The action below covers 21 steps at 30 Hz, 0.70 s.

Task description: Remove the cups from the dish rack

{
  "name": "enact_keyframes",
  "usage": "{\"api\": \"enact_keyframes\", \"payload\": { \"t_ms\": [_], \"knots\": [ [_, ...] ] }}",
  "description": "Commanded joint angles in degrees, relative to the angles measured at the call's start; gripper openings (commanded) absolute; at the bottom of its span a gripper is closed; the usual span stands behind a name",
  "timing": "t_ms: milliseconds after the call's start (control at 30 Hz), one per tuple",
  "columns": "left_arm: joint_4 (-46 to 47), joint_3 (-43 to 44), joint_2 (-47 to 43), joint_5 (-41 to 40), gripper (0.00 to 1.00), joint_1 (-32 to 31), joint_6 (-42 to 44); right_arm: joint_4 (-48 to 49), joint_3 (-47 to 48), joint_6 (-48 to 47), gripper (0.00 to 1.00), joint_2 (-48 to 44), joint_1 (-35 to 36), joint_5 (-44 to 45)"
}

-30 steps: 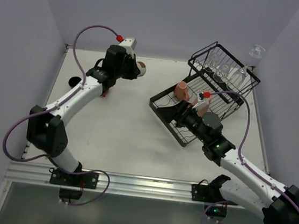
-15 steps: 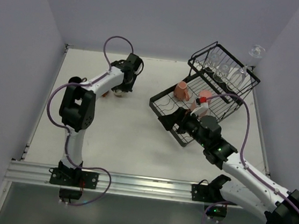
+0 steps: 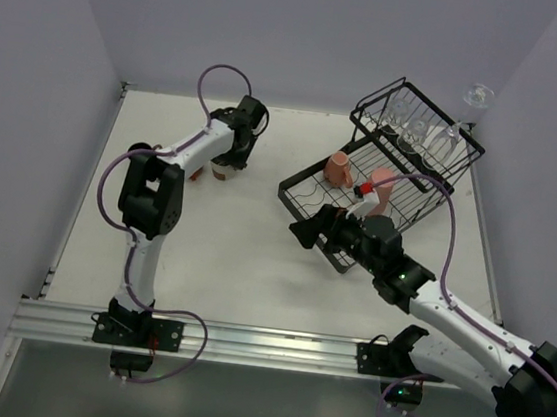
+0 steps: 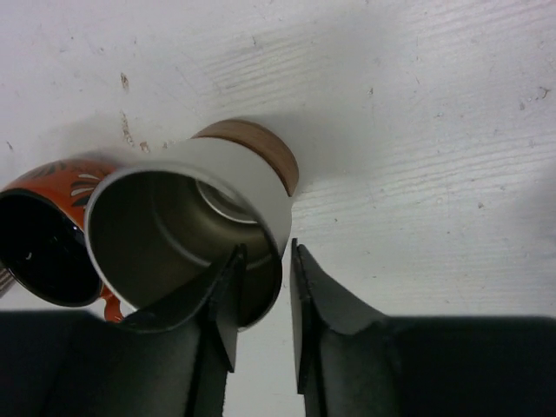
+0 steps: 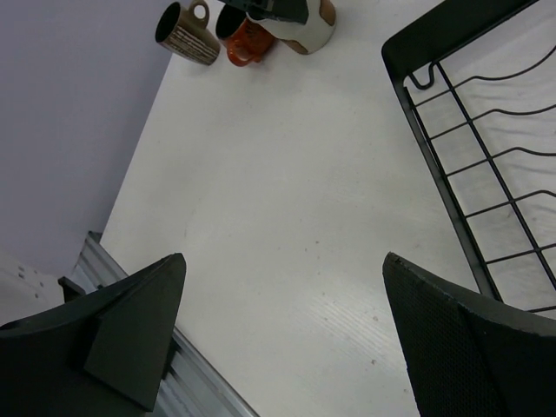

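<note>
On the table (image 3: pixel 243 255), upper left of the overhead view, three cups bunched together: cream cup (image 4: pixel 187 217), orange mug (image 4: pixel 43 234) just beside it, brown mug (image 5: pixel 184 33) next along. In the rack (image 3: pixel 305 196), centre right: one pink cup (image 3: pixel 340 168) and a second pink cup (image 3: pixel 383 185). Clear glasses (image 3: pixel 413 131) in the raised basket, perhaps three, too faint to count.

Slightly parted, the left claw (image 4: pixel 267 252) astride the cream cup's rim, one finger inside, one outside. Spread wide and empty, the right claw (image 5: pixel 287 330) over bare table beside the rack's corner.

Cut off at the left-wrist frame edge: orange mug. Mostly hidden under the arm overhead: all three unloaded cups.
</note>
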Motion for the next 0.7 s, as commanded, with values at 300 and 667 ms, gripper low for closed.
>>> {"api": "enact_keyframes", "payload": {
  "t_ms": [300, 667],
  "knots": [
    [-0.3, 2.1, -3.1, -1.4, 0.76, 0.3, 0.5, -6.1, 7.3, -4.8, 0.98, 4.5, 0.7, 14.6],
    [25.5, -14.4, -29.6, 7.7, 1.0, 0.3, -5.1, -9.0, 11.3, -9.4, 0.95, 7.8, 1.4, 31.9]
  ]
}}
